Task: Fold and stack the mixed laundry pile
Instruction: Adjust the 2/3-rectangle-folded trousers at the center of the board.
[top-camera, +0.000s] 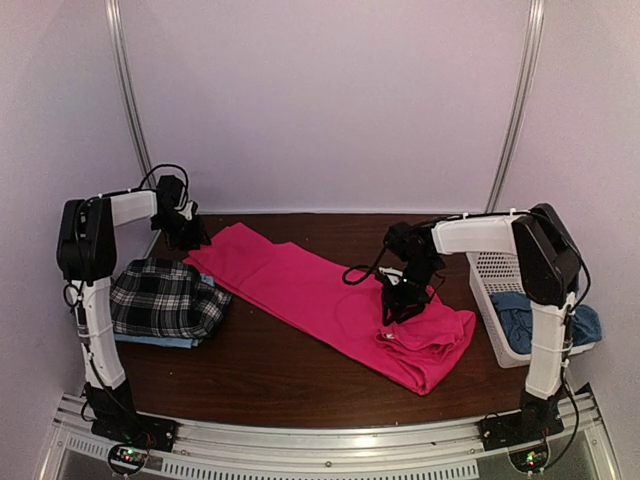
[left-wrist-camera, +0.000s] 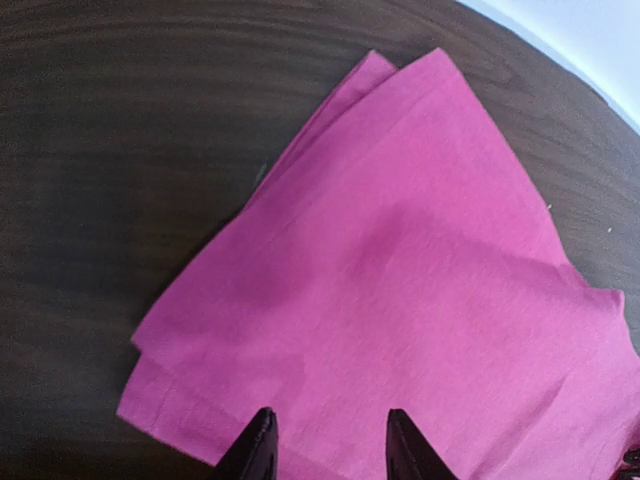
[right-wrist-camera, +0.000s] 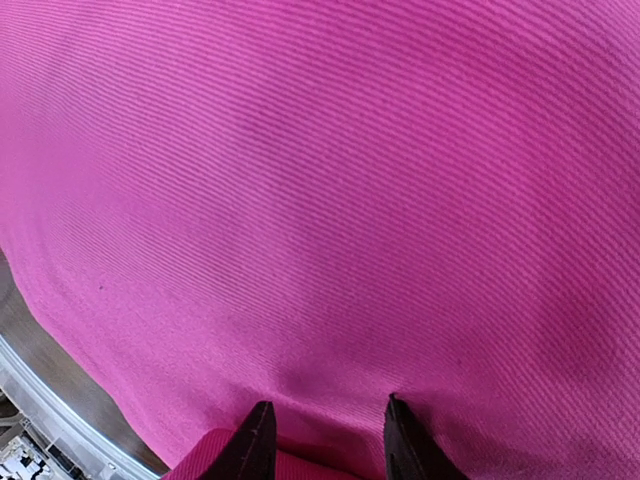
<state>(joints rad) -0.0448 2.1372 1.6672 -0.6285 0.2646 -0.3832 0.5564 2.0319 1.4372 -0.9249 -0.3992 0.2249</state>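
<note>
Overhead: left gripper (top-camera: 188, 232) stretched to the far-left end of the hot-pink trousers (top-camera: 300, 285) spread across the table (top-camera: 280, 372), right gripper (top-camera: 404, 298) bent down onto their near-right end. Left wrist: jaws half-parted over the fabric, nothing caught. Right wrist: half-parted, tips dug in. Pinched? Cannot tell.

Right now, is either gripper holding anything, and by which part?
Nothing looks held. The left gripper is over the far end of the trousers and the right gripper over the near end, both with jaws apart.
</note>
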